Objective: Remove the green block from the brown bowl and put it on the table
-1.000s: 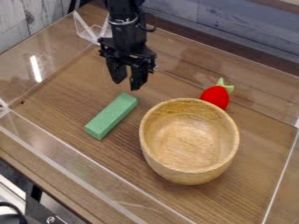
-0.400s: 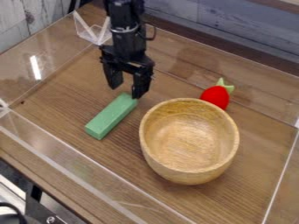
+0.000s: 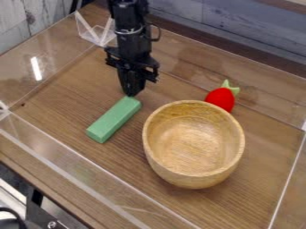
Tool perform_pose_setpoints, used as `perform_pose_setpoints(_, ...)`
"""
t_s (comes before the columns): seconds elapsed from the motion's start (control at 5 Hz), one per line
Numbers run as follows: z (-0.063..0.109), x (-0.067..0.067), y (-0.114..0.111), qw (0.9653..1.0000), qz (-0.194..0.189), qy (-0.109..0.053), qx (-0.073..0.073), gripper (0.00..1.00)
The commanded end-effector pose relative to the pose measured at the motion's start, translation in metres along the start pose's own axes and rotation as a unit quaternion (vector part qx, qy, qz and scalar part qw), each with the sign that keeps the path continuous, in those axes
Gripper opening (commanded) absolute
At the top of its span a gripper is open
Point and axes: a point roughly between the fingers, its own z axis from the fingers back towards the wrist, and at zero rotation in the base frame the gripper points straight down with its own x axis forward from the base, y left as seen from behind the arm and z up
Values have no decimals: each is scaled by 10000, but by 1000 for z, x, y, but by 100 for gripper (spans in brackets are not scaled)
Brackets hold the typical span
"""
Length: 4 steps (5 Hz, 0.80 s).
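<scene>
Single camera view, over the surface (image 3: 54, 98) from the front. Green block (image 3: 114, 119) lying flat on the wood grain, angled, left of the brown bowl (image 3: 194, 143) and clear of its rim. Bowl interior bare, nothing green inside. Pincer (image 3: 134, 87) pointing straight down just above the block's far end, jaws drawn together, nothing between them; looks apart from the block, though contact at the tip too close to call. Red strawberry toy (image 3: 221, 96) sitting behind the bowl's right rim, touching or nearly so, not involved. Clear acrylic walls (image 3: 48, 49) around the edges, arm well inside them. Judging by layout: transfer not yet done, block out of the bowl and resting where it started; step in hand reads as pre-grasp. Next move probably a straight lift away, keeping the tips off the block's end so it doesn't get nudged or dragged. Grasp of the block still needed after that. Risk low: only the closed tips clipping the block on the way up.
</scene>
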Motion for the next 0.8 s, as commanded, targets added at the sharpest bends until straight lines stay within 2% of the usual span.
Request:
perform_pose_setpoints(0.0,41,5,0,9983,202,-547,-21,100)
perform_pose_setpoints(0.2,65,-1,-2,9962,398,-763,-153,100)
perform_pose_setpoints(0.4,80,0,5,9947,515,-874,-188,100)
perform_pose_setpoints(0.6,84,3,11,9935,587,-959,-188,100)
